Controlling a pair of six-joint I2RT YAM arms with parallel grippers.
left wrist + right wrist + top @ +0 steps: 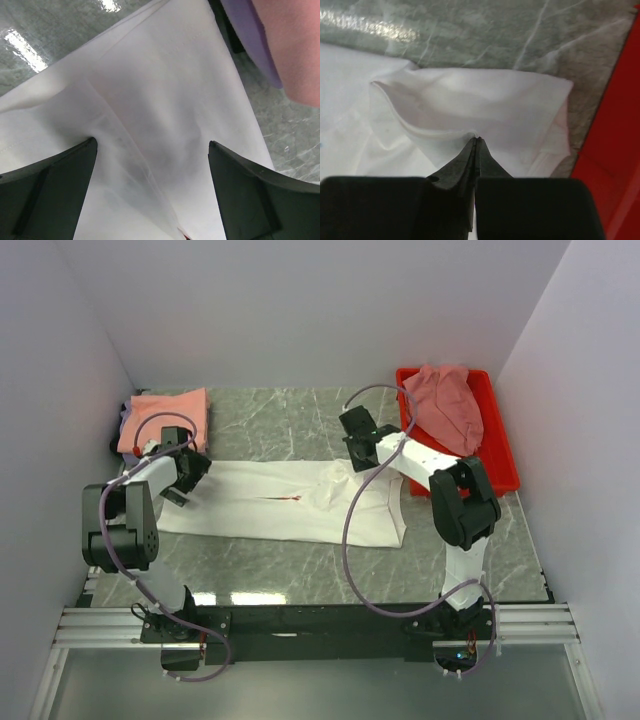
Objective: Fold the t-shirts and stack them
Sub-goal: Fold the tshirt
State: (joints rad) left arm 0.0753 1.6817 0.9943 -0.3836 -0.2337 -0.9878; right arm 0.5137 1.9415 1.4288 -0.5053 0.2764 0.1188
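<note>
A white cloth t-shirt (270,502) with a small red chest mark lies spread lengthwise across the grey marble-patterned table (290,420), between the two arms. The right gripper (477,141) is closed tight on a raised fold at the shirt's right end, near the red plastic tray (503,455), where a dusty-pink cloth tee (445,400) sits crumpled. The left gripper (152,150) hangs over the shirt's left end with jaws spread wide, holding nothing — its fingers straddle a seam. At far left, a folded salmon-orange tee (170,418) rests on a lavender tee (247,30).
</note>
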